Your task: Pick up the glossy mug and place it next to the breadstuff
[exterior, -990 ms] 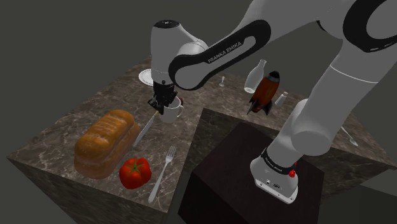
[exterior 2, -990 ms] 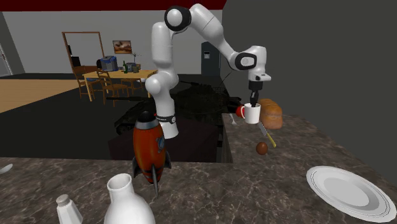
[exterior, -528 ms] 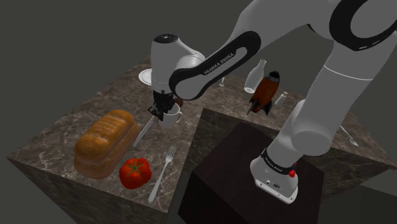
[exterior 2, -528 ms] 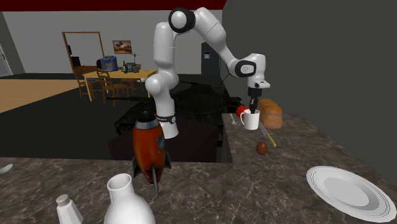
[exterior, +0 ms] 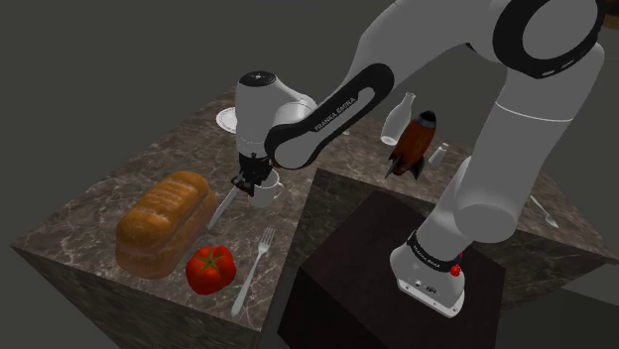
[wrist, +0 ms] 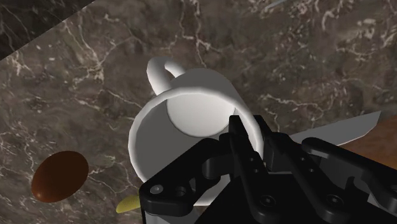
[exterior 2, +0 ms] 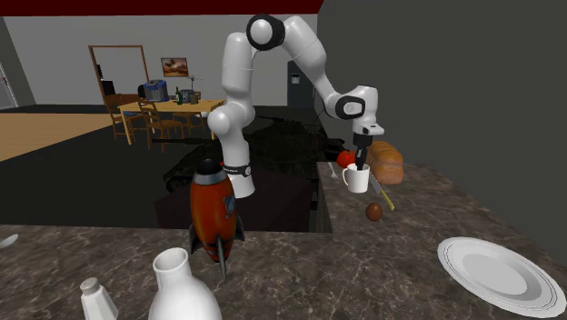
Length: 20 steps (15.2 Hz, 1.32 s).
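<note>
A white mug point(exterior: 268, 187) hangs upright, low over the dark marble counter point(exterior: 149, 164), just beside the knife point(exterior: 226, 204). My gripper point(exterior: 249, 181) is shut on the mug's rim from above, one finger inside the wall and one outside. The wrist view looks down into the mug point(wrist: 188, 124), with the gripper point(wrist: 250, 131) clasping the rim opposite the handle. A brown bread loaf point(exterior: 164, 222) lies a short way off towards the shoulder view's left. From the second exterior view the mug point(exterior 2: 357, 180) sits under the gripper point(exterior 2: 363, 165), in front of the loaf point(exterior 2: 387, 160).
A tomato point(exterior: 210, 268) and a fork point(exterior: 253, 270) lie near the counter's front edge. A brown egg-shaped thing point(exterior 2: 373, 211) lies close to the mug. Farther back stand a plate point(exterior: 228, 120), a white bottle point(exterior: 399, 118), a rocket toy point(exterior: 413, 145) and a shaker point(exterior: 437, 154).
The arm has carried the mug lower, almost straight down. The grip on the rim has stayed the same.
</note>
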Tool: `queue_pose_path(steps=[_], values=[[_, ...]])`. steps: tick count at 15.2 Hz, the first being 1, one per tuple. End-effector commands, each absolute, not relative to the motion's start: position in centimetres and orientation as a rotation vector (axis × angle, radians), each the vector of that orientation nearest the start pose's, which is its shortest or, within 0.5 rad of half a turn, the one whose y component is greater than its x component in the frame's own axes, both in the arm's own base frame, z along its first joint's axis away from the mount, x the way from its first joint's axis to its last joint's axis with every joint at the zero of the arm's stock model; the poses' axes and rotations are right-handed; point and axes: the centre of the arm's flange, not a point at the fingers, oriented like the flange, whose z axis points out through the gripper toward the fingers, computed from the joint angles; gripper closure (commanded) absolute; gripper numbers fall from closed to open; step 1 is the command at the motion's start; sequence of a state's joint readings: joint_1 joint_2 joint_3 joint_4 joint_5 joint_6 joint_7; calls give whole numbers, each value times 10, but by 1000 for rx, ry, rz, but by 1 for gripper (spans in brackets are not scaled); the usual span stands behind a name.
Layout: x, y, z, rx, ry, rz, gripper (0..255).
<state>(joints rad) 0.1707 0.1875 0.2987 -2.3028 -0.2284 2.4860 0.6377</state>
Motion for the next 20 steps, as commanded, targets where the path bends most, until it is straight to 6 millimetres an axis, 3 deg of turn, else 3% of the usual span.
queue_pose_path(steps=[1, 5, 6, 11, 15, 20], values=[[469, 240, 269, -3208, -12, -84, 255], [469, 240, 269, -3208, -12, -84, 255], [469, 240, 269, -3208, -12, -84, 0], [469, 240, 269, -3208, -12, -84, 0], [466, 243, 319, -3208, -12, -84, 0], [466, 243, 319, -3208, -12, -84, 0]])
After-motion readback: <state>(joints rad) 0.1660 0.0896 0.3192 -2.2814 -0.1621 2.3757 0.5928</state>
